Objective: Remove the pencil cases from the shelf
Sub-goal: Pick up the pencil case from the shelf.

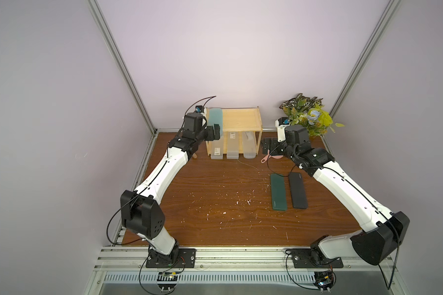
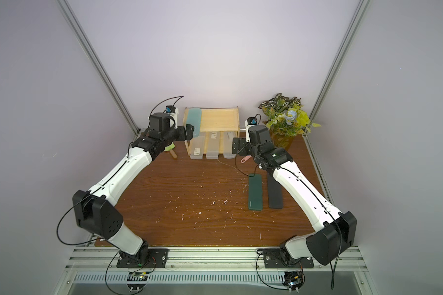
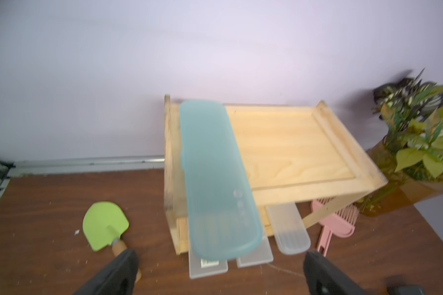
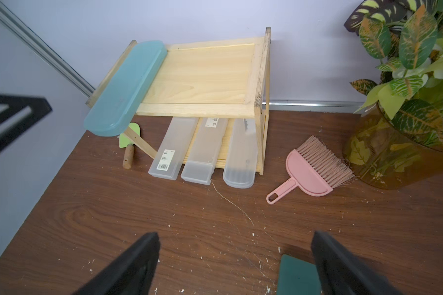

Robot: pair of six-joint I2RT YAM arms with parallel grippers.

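Left claw [image 3: 220, 252], jaws spread wide and empty, sits at the near end of the light teal case [image 1: 215, 118], which lies along the left edge of the shelf [image 1: 243, 118] top and overhangs its near edge. 3 frosted cases [image 1: 232, 146] occupy the lower tier. Right claw [image 4: 235, 235], equally wide and empty, hovers right of the shelf. Dark green case [image 1: 278, 189] and black case [image 1: 298, 190] lie side by side on the tabletop [image 1: 202, 199].
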